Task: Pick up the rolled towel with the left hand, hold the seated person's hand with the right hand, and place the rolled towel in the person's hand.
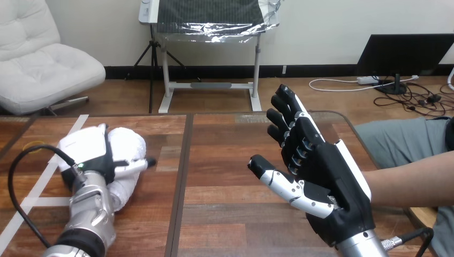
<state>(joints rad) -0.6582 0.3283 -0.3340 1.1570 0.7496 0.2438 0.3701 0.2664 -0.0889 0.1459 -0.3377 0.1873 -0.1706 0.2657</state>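
Now right hand (326, 184) stands upright, fingers (286, 115) straight (left hand (88, 151) open at rolled towel (129, 143))

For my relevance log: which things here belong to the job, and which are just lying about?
Job: rolled towel, under the left hand; right hand, raised with fingers straight; person's forearm behind it.
Lying about: white tape strips on the table.
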